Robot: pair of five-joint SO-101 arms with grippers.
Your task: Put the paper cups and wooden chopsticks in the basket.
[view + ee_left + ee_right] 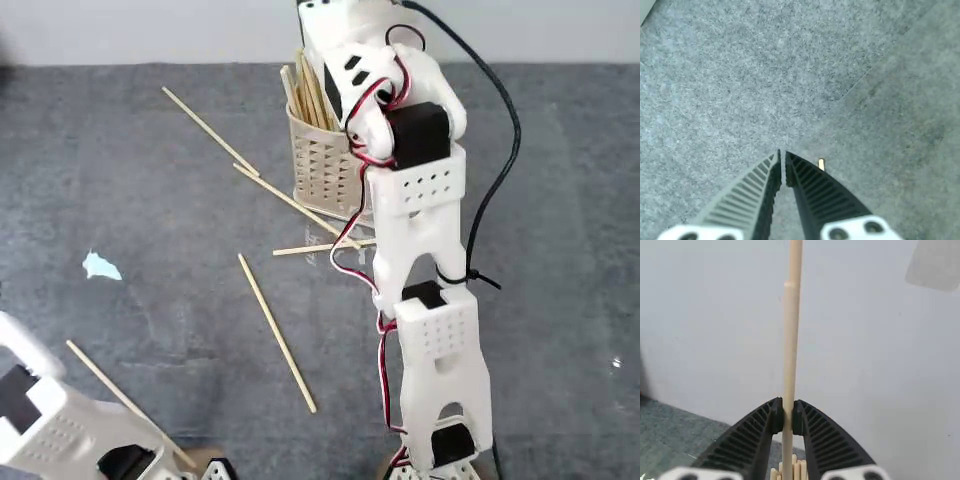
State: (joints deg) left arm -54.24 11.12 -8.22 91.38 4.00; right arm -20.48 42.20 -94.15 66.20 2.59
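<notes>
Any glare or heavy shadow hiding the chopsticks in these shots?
High view: even light, no glare, loose chopsticks plain on the mat. Right wrist view: the held chopsticks stand clear against a pale wall. Left wrist view: part of the mat looks dimmer, maybe shadow.

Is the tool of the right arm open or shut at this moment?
Shut. The right tool clamps two wooden chopsticks between its fingers, over the basket.
</notes>
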